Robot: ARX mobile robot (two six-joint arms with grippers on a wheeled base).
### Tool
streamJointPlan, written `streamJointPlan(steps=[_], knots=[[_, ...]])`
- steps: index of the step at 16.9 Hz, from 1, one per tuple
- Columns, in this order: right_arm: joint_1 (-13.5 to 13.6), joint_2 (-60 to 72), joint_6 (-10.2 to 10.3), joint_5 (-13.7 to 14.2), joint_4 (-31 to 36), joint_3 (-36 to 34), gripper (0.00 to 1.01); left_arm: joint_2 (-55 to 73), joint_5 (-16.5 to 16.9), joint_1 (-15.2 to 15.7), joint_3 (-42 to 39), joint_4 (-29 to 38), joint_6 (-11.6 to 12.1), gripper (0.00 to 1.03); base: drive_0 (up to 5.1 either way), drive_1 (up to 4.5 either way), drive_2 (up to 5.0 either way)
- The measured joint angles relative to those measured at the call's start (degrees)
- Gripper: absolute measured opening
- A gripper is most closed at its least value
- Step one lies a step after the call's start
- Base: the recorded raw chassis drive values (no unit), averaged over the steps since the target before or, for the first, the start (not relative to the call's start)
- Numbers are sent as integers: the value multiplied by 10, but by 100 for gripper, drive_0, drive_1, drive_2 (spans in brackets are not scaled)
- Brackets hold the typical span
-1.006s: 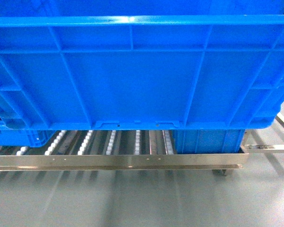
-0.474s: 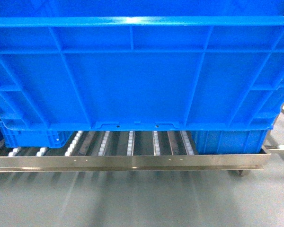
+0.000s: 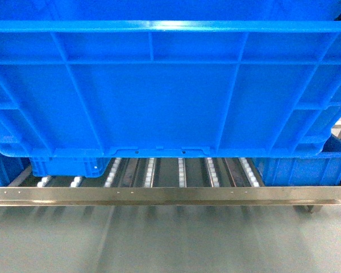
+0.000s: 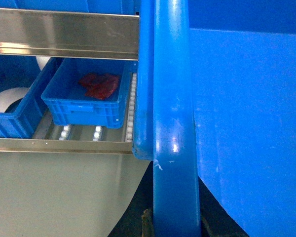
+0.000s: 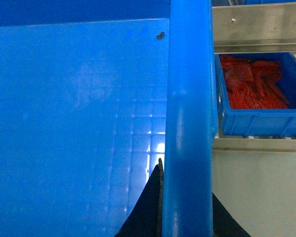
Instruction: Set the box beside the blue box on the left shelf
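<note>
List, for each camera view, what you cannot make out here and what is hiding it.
Head view: the carried box fills the upper part of the frame, hiding both pincers and most of the left shelf.
Left wrist view: the left pincer's fingers show on both sides of the box rim; it is shut on the rim.
Right wrist view: the right pincer's fingers show on both sides of the rim likewise.
Red contents of the small blue crates: too indistinct to identify.

1. The shelf (image 3: 159, 195) sits further right in the head view than before.
2. The right crate (image 3: 307, 169) has shifted right; its rim now shows.
3. The left crate (image 3: 65, 166) appears further in.
</note>
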Motion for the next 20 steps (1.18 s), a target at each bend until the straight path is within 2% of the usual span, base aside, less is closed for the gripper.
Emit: streamJointPlan(steps=[20], knots=[[-4,0,-2,0,-1,0,7,0,0,-5,0,2,-1,6,0,0,0]])
